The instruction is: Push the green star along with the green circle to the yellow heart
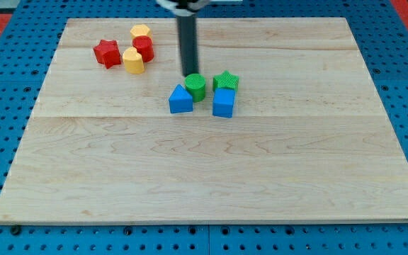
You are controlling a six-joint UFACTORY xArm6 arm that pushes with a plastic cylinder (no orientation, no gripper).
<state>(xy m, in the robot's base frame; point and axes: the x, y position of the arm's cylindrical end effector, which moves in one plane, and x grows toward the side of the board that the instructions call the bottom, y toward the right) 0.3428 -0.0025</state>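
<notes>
The green circle and the green star sit near the middle of the board's upper half, a small gap between them. My tip is just above the green circle, touching or nearly touching its top-left edge. The yellow heart lies toward the view's upper left, well left of the green blocks. A blue triangle-like block touches the green circle at its lower left. A blue cube sits right below the green star.
A red star lies left of the yellow heart. A red block and a yellow hexagon stand just above and right of the heart. The wooden board rests on a blue pegboard.
</notes>
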